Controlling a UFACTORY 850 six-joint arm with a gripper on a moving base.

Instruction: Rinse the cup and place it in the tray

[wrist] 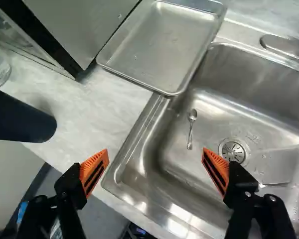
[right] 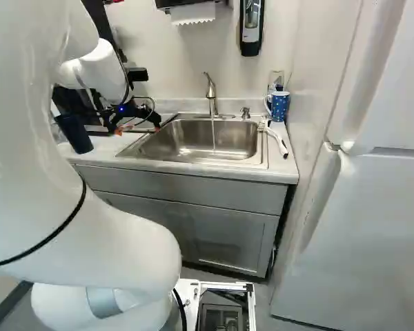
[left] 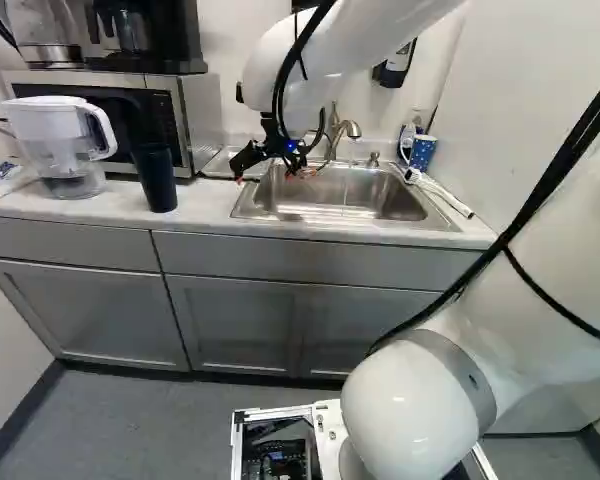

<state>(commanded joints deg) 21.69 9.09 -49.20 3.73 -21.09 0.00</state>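
See one pincer [left: 264, 176] released, with two orange pads set wide apart; in the wrist view, find it over the side of the sink [wrist: 164, 179] that borders the tray and cup. Count two drinking vessels on the tabletop [wrist: 84, 114]: one dark cup [left: 156, 180], upright in front of the microwave [left: 205, 105], beside the sink and apart from the tray; and one blue mug with white dots [left: 422, 150], at the far corner on the other side of the sink. Cannot make out the contents of either. Find one shallow metal tray [wrist: 159, 45] beside the sink, with one corner over its rim and a few small specks inside; within the single basin, see one spoon [wrist: 191, 127] lying near one round drain [wrist: 233, 151], and one thin stream of water [right: 214, 138] under one faucet [right: 211, 89]. Note one white brush [right: 277, 141] near the mug; at the left of the left base view, see one white-lidded clear pitcher [left: 60, 150], and one glass kettle [left: 45, 25] on top of the microwave.
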